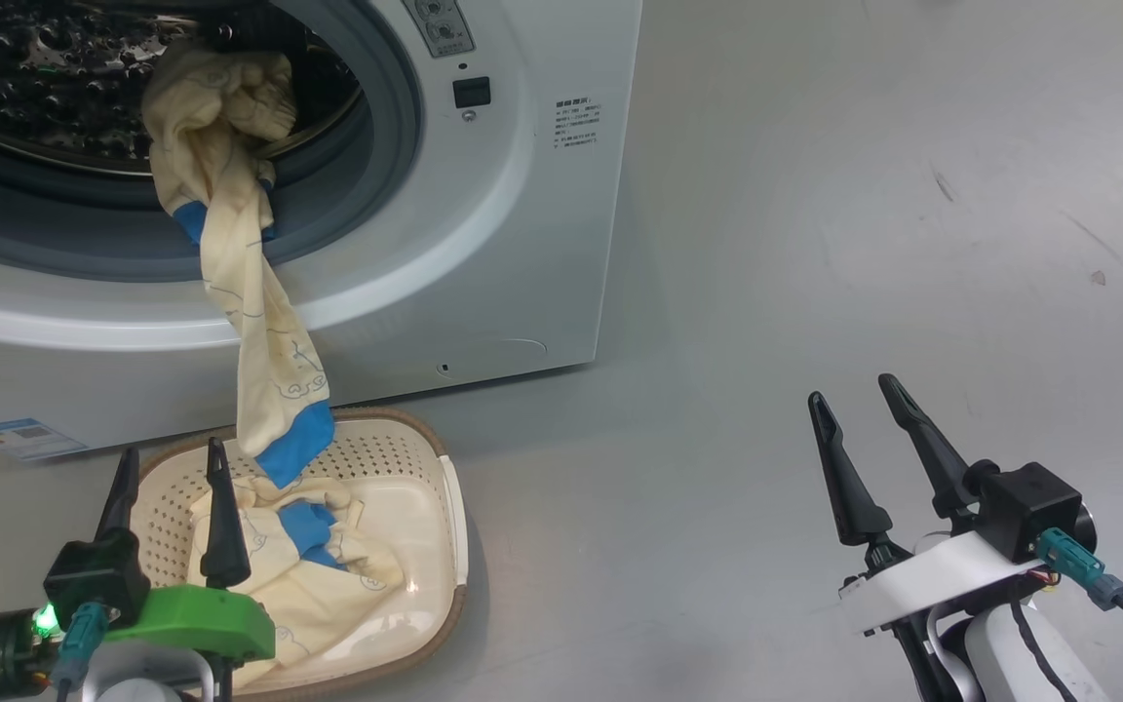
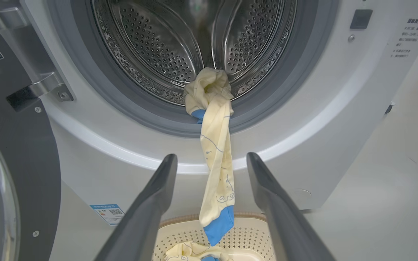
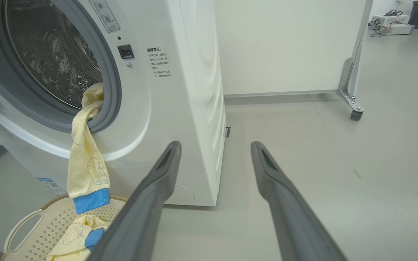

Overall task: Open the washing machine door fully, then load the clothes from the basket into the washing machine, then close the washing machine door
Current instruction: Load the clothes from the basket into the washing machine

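The washing machine (image 1: 484,244) stands with its door (image 2: 31,163) swung open at the left of the left wrist view. One of the cream-yellow clothes (image 1: 230,244) lies bunched on the grey gasket at the drum's (image 2: 194,36) mouth, and its blue-cuffed end hangs down to the basket (image 1: 425,458). Another garment (image 1: 328,575) lies in the basket. My left gripper (image 1: 172,453) is open and holds nothing, low over the basket's near side, facing the hanging garment (image 2: 214,145). My right gripper (image 1: 854,390) is open and holds nothing over bare floor, right of the machine.
The door's metal hinge (image 2: 45,87) juts out at the machine's left. A blue label (image 2: 107,213) sits low on the front. A white partition on a caster (image 3: 356,114) stands behind the machine, with boxes (image 3: 390,18) on the floor beyond. Grey floor (image 1: 815,244) stretches to the right.
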Motion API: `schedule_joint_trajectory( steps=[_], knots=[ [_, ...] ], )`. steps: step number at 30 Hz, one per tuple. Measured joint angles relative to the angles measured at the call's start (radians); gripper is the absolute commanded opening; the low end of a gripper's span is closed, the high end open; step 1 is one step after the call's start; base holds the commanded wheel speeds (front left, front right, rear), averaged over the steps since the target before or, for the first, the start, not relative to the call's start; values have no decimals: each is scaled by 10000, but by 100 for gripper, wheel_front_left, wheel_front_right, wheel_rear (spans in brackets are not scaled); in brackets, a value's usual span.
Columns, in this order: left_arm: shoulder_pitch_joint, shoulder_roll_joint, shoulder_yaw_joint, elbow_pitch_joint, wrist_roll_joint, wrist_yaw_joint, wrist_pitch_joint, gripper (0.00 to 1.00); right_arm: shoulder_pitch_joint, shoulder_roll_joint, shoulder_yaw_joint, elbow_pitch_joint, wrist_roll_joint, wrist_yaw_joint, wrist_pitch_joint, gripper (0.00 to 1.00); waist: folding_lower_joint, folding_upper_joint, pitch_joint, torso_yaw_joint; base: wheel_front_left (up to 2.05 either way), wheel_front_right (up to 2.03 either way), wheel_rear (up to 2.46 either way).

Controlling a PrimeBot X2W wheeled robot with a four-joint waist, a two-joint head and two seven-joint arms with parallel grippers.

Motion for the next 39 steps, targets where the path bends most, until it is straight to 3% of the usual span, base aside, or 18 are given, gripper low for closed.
schedule_joint_trajectory(
  steps=[26,39],
  knots=[
    [84,-10,-324,-508,104,13,564,100,7,54,17,-437,-17,0,0,100,0,0,505,-159,0,0,0],
    [-1442,50,-278,353,100,19,1557,100,-268,54,-125,-848,-15,0,0,100,1,0,1584,-312,0,0,0]
  ],
)
